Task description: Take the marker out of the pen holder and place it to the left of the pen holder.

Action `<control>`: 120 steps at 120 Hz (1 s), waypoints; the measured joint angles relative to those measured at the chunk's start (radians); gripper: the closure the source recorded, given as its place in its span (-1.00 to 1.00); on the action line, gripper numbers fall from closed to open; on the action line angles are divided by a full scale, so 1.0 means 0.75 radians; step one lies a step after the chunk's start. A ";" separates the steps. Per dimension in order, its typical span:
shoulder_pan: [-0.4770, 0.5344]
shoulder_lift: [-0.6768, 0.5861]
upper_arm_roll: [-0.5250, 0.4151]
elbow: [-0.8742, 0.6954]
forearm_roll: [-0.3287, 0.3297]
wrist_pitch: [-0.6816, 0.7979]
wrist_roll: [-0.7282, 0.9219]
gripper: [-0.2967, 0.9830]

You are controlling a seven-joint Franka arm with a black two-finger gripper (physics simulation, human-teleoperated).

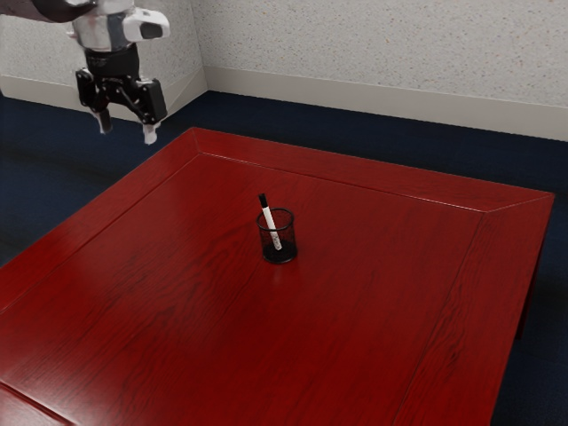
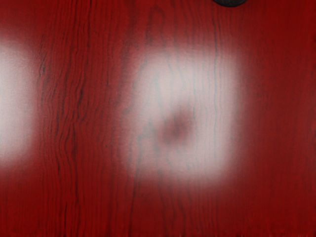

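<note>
Two fingers [image 1: 150,134] stand spread on the robot's black gripper [image 1: 127,130], up in the air at the exterior view's left. Lower than the gripper and well apart from it, toward the exterior view's right, I see the white marker [image 1: 272,224] leaning, black end up, inside the mesh pen holder [image 1: 289,241] on the red table [image 1: 177,293].

white marker [image 1: 272,225] leans, black end up, in mesh holder [image 1: 279,251].
</note>
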 joint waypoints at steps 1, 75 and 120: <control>-0.004 0.000 0.000 -0.001 -0.003 0.003 -0.001 -0.54; -0.291 0.920 0.318 0.538 0.100 0.392 -0.199 -0.54; -0.366 1.294 0.322 0.786 -0.110 0.898 -0.220 -0.54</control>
